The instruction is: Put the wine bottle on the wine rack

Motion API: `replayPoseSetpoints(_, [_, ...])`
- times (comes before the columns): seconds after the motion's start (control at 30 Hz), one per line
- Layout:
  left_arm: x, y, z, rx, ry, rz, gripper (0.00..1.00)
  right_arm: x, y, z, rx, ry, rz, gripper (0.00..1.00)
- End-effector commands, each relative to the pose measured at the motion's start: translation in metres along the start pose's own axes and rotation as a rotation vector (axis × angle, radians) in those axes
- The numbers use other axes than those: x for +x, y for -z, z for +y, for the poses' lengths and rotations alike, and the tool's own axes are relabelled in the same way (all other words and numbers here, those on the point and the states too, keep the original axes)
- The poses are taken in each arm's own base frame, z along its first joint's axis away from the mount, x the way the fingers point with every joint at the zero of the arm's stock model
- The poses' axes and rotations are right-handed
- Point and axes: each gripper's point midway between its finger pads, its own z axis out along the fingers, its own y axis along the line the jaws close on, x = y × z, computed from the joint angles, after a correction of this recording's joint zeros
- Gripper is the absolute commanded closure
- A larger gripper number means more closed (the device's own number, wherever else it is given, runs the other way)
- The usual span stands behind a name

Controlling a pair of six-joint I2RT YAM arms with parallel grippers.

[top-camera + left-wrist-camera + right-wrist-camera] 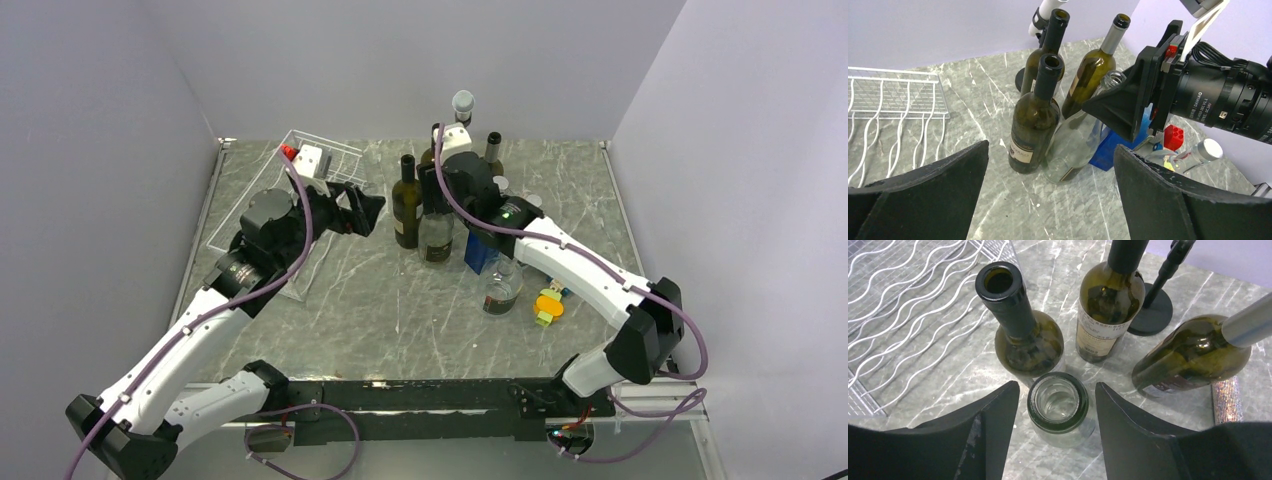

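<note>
The white wire wine rack (335,160) lies at the back left, partly under my left arm; it also shows in the left wrist view (893,107) and the right wrist view (908,305). Several wine bottles stand mid-table: a dark one (406,205) (1035,125) (1023,335) and a clear one (437,238) (1075,145) beside it. My right gripper (441,188) (1057,390) is open, its jaws on either side of the clear bottle's mouth (1058,402) without touching. My left gripper (366,211) (1050,170) is open and empty, left of the bottles.
Two more bottles (493,150) (1108,310) stand behind, with a black stand (1150,310). An olive bottle (1193,355) is at the right. A blue box (478,252), a small glass jar (500,292) and a yellow-orange toy (549,303) lie right of the bottles.
</note>
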Motion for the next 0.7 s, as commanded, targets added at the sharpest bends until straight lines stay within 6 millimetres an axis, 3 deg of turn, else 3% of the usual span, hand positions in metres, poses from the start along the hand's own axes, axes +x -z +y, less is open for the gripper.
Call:
replayPoseSetpoints(0.0, [-0.006, 0.0, 0.001, -0.014, 0.026, -0.011, 0.01, -0.026, -0.004, 0.001, 0.027, -0.025, -0.123, 0.39])
replayPoseSetpoints(0.23, [0.001, -0.002, -0.001, -0.002, 0.034, 0.012, 0.01, -0.017, -0.008, -0.002, 0.046, -0.017, -0.117, 0.56])
replayPoseSetpoints(0.47, [0.008, -0.003, -0.003, 0.017, 0.032, 0.032, 0.01, -0.02, -0.002, 0.003, 0.02, -0.013, -0.101, 1.0])
replayPoseSetpoints(0.67, [0.028, 0.003, -0.032, 0.215, -0.032, 0.093, 0.01, -0.044, 0.03, 0.018, -0.09, -0.04, -0.096, 1.0])
